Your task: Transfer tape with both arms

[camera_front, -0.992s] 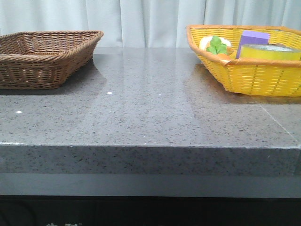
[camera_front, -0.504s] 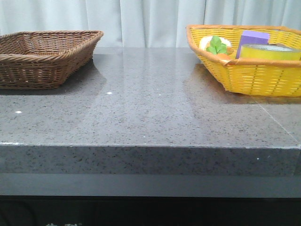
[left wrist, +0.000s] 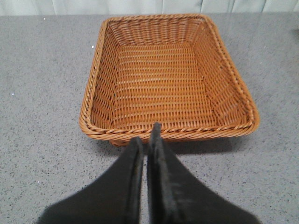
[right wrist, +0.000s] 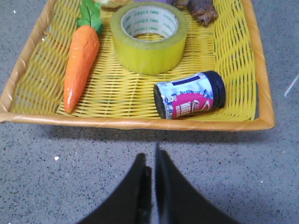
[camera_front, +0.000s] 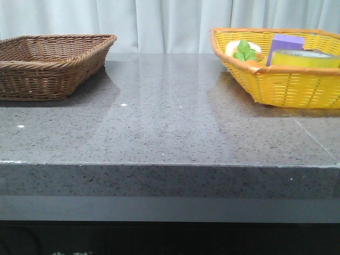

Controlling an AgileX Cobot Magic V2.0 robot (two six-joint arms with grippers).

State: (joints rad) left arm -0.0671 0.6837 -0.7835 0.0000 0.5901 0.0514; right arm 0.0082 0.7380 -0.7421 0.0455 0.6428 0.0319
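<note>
The yellow tape roll (right wrist: pixel 149 37) lies flat in the yellow basket (right wrist: pixel 135 122), its pale core facing up; in the front view the tape (camera_front: pixel 305 58) shows over the basket's rim (camera_front: pixel 287 87) at the right. My right gripper (right wrist: pixel 150 158) is shut and empty over the grey table, just short of that basket's near rim. My left gripper (left wrist: pixel 147 135) is shut and empty, its tips at the near rim of the empty brown wicker basket (left wrist: pixel 168 133). Neither arm shows in the front view.
In the yellow basket lie a toy carrot (right wrist: pixel 81 60), a small dark-capped can on its side (right wrist: pixel 189 95), a purple block (camera_front: pixel 284 47) and a brown lump (right wrist: pixel 202 11). The brown basket (camera_front: pixel 50 64) stands at the table's left. The table's front edge (camera_front: pixel 170 166) runs across.
</note>
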